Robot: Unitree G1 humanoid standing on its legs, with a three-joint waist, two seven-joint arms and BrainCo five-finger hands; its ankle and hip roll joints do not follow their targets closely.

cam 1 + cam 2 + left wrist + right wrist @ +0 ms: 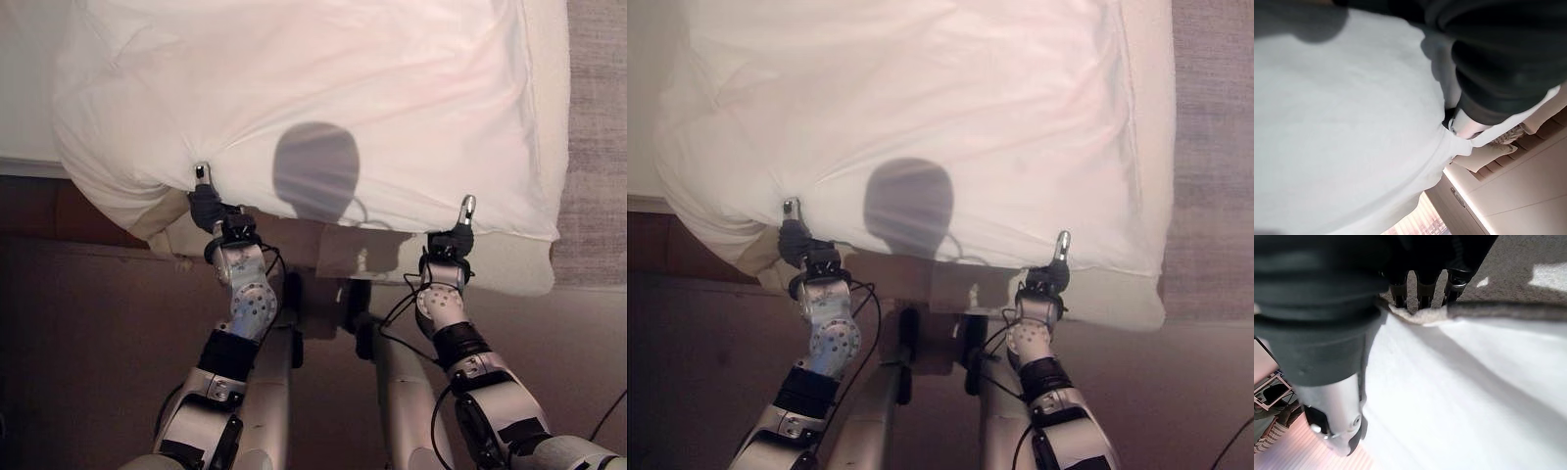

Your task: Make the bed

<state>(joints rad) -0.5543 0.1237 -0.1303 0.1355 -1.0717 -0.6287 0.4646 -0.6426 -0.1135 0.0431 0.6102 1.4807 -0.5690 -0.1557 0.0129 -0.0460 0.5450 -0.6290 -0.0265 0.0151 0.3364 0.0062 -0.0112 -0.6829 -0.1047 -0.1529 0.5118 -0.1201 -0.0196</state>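
**The left hand grips the near edge of the white duvet**

The bed (549,264), a wide mattress in pale cream cover, fills the upper part of the head views and runs off past the top edge. Over it lies the large white cotton duvet (323,88), puffy and creased, covering most of the mattress; its near edge hangs along the foot of the bed, bunched into a rounded fold at the robot's left corner and lying flatter toward the right corner. A strip of bare mattress shows beneath the duvet's near edge and down the right side.

To the right of the bed runs the grey woven carpet (598,127). At the foot of the bed is the dark brown floor (78,333).

The left hand (204,204) is at the duvet's near edge beside the bunched corner, fingers curled into the cloth, which puckers around them. The right hand (458,235) is at the same edge nearer the right corner; in its wrist view the dark-tipped fingers (1420,289) are open at the hem, not yet pinching the white cloth against the thumb (1337,421).
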